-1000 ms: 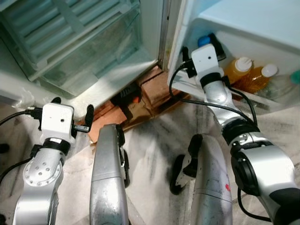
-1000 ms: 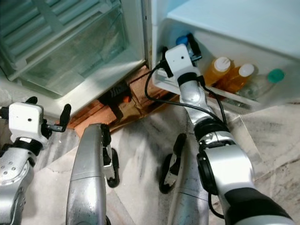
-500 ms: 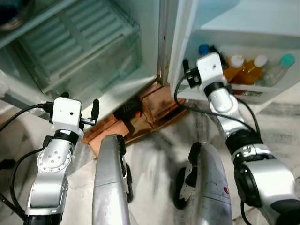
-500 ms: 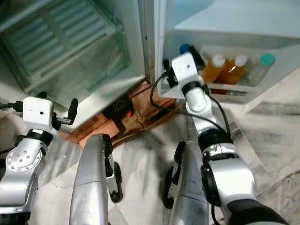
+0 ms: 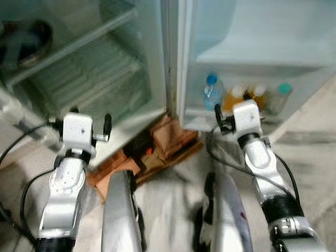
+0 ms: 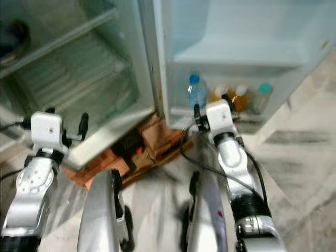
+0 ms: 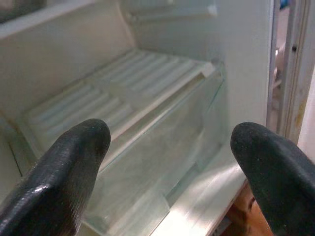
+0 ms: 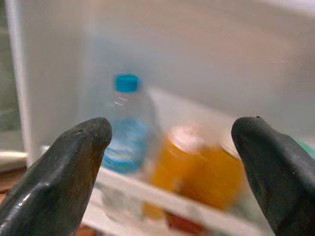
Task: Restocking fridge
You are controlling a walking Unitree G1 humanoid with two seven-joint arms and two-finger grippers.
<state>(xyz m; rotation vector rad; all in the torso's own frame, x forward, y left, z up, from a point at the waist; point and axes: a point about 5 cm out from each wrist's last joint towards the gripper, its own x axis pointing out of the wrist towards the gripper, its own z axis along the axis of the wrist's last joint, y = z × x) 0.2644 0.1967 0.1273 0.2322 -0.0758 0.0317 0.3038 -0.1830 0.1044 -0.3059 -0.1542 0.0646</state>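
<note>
The fridge stands open. Its door shelf (image 5: 210,113) holds a clear water bottle with a blue cap (image 5: 211,92), two orange juice bottles (image 5: 237,98) and a teal-capped bottle (image 5: 283,95). My right gripper (image 5: 231,108) hangs just in front of and below that shelf, open and empty. In the right wrist view the water bottle (image 8: 125,125) and the orange bottles (image 8: 202,169) lie beyond the right gripper (image 8: 170,147), clear of both fingers. My left gripper (image 5: 90,117) is open and empty before the fridge's lower compartment; in the left wrist view the left gripper (image 7: 170,147) faces the crisper drawer (image 7: 162,147).
A dark bowl (image 5: 25,40) sits on an upper fridge shelf at the left. Bricks and a black part (image 5: 157,144) lie under the fridge's hinge corner. My silver legs (image 5: 121,210) stand on the marble floor (image 5: 310,157). The eye views are blurred.
The whole view has risen and pulled back as the camera moved. My right gripper has drawn away from the door shelf, leaving the blue-capped bottle standing there. The left gripper stays open.
</note>
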